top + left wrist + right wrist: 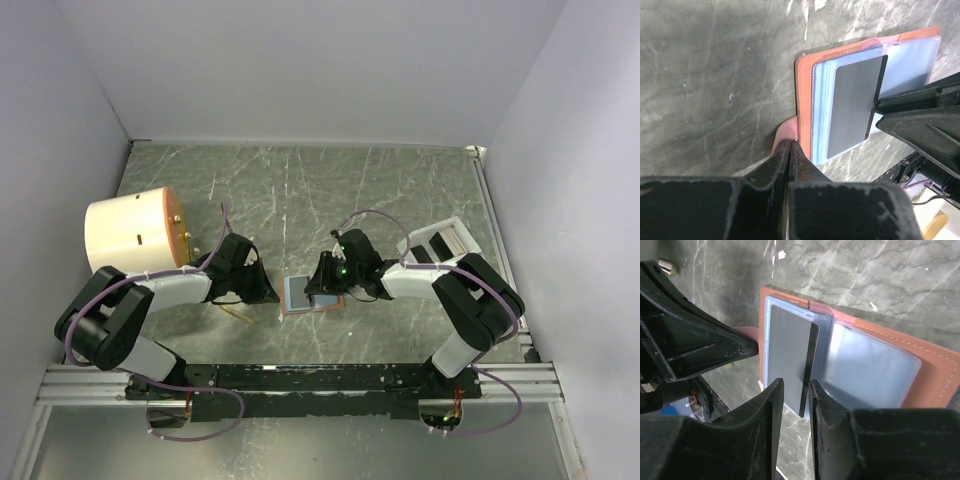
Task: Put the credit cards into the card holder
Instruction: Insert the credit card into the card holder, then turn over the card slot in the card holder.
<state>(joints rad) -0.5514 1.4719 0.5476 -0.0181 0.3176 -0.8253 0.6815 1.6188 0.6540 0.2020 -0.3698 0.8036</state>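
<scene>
Card holder: tan leather-like, opened flat, clear plastic sleeves, lying between both grippers. Left gripper: clamped on its small snap tab. Right gripper: jaws slightly apart around a dark rigid card. Beyond: cream cylinder, white tray, marbled table

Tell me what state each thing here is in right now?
card holder: lying open on the table, clear sleeves showing.
dark card: partway into a sleeve, end sticking out.
left gripper: shut on the holder's snap tab.
right gripper: jaws either side of the dark card's edge.
white tray: open, behind the right arm.
</scene>
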